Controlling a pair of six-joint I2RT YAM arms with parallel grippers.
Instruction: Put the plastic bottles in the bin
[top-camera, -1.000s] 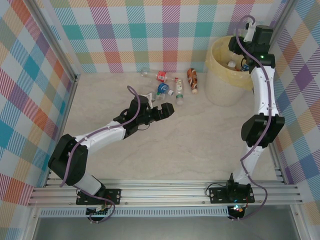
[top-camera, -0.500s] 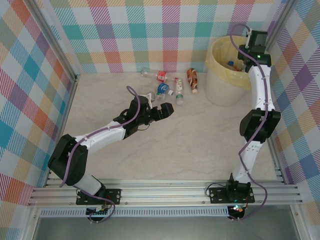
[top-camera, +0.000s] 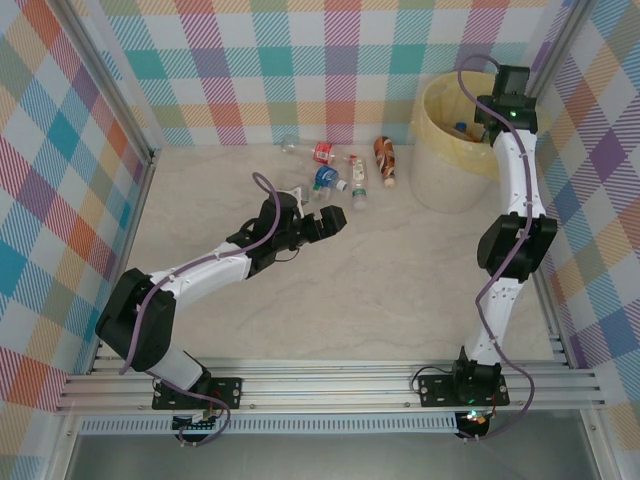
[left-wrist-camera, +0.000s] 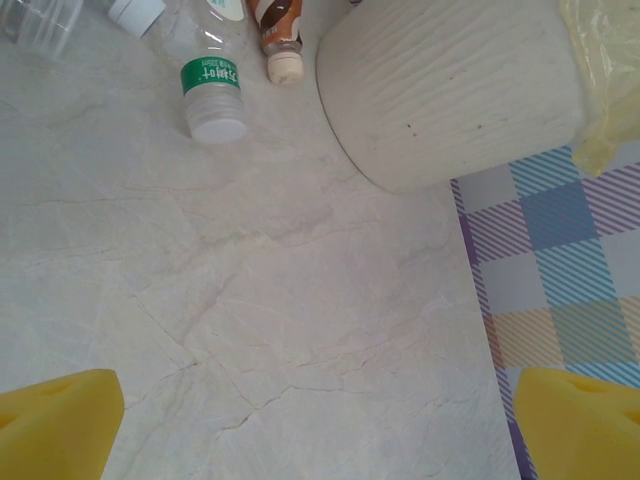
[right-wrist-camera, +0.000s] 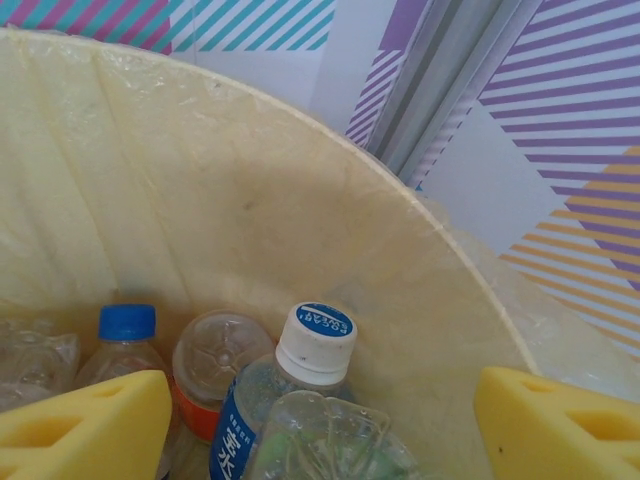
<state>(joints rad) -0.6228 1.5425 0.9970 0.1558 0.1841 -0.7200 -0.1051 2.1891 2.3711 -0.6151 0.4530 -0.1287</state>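
Observation:
Several plastic bottles lie on the table at the back: a red-labelled one (top-camera: 323, 152), a blue one (top-camera: 325, 178), a green-labelled one (top-camera: 359, 185) and an amber one (top-camera: 385, 160). My left gripper (top-camera: 318, 215) hangs open just in front of them, with bare table between its yellow pads (left-wrist-camera: 55, 420). My right gripper (top-camera: 487, 112) is open over the pale-yellow bin (top-camera: 440, 160). Below its pads (right-wrist-camera: 85, 425) a clear green-tinted bottle (right-wrist-camera: 330, 440) lies loose on a white-capped blue-label bottle (right-wrist-camera: 300, 365), next to others.
The bin (left-wrist-camera: 450, 90) stands in the back right corner against the checked walls. The green-labelled bottle (left-wrist-camera: 212, 85) and the amber bottle's neck (left-wrist-camera: 278, 40) lie just left of it. Open marble-patterned table (top-camera: 380, 270) stretches between the arms.
My right arm has swung lower over the bin and its jaws have opened. The left arm has not moved.

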